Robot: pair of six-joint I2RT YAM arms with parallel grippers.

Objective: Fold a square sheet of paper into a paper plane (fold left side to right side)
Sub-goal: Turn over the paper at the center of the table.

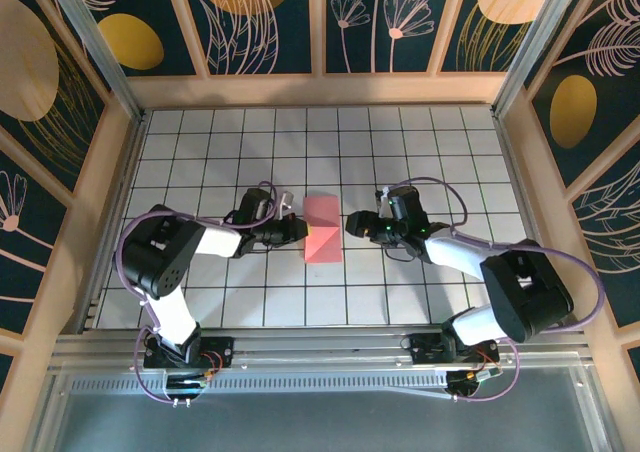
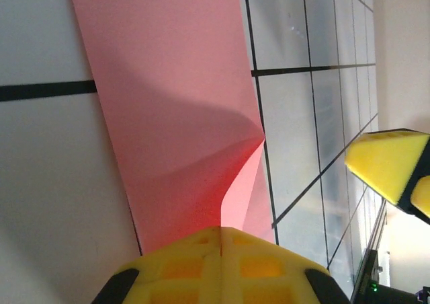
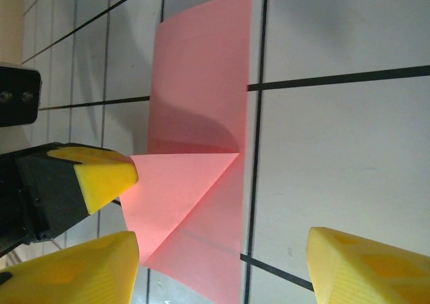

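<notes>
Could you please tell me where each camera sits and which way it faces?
Top external: above and behind the arm bases, looking down at the table; left arm and right arm flank the pink paper.
Left wrist: on the left arm, looking along the paper pinched by the shut left gripper.
Right wrist: on the right arm, looking at the paper between the fingers of the open right gripper.
Shared: both wrist views show the paper and the other gripper's tip.

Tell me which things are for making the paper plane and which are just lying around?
For the job:
- pink paper, partly folded
- left claw, pinching a flap of it
- right claw, open beside it

Just there:
- white tiled table
- flower-painted walls
</notes>
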